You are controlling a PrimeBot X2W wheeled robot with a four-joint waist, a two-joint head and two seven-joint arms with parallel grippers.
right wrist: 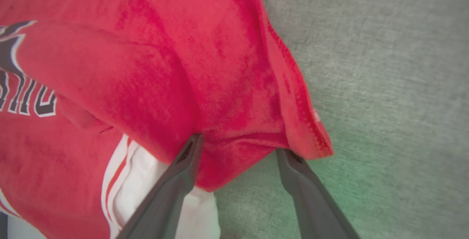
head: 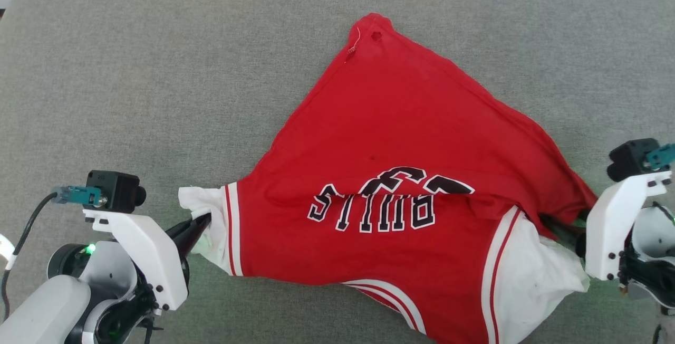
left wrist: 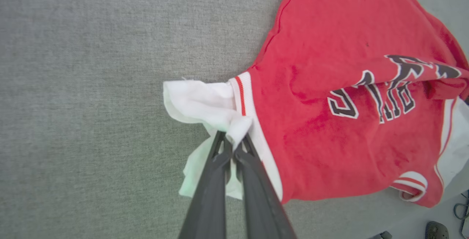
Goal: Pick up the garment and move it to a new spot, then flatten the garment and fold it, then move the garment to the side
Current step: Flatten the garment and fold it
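1. Two grippers, one garment and one grey padded surface [head: 132, 69] are being counted. Each gripper is being shown with two long dark fingers.
2. The left gripper [head: 203, 222] is being kept clamped on a bunch of white cloth at the edge of the garment [head: 390, 138]. From its tips the red body is being spread flat on the surface, away toward the other arm.
3. In the left wrist view the pinch is being made plain. The two fingers of the left gripper [left wrist: 232, 144] are being pressed together, with white cloth being squeezed at their tips. Just beyond them the garment [left wrist: 329, 85] is being edged by a white band with one red stripe. In the head view that contact is being partly hidden by the cloth.
4. One line of black, white-outlined lettering [head: 390, 201] is being seen between the two grippers, upside down in the head view, and is being crossed by a crease.
5. The right gripper [head: 567, 230] is being held against the garment's opposite corner.
6. In the right wrist view the right gripper [right wrist: 239, 146] is being shown with its fingers spread wide, not being closed on anything. A red fold of the garment [right wrist: 165, 66] is being shown between the tips, and the grey surface [right wrist: 384, 66] is being seen beyond the outer finger. In the head view one of those tips is being seen against the red cloth.
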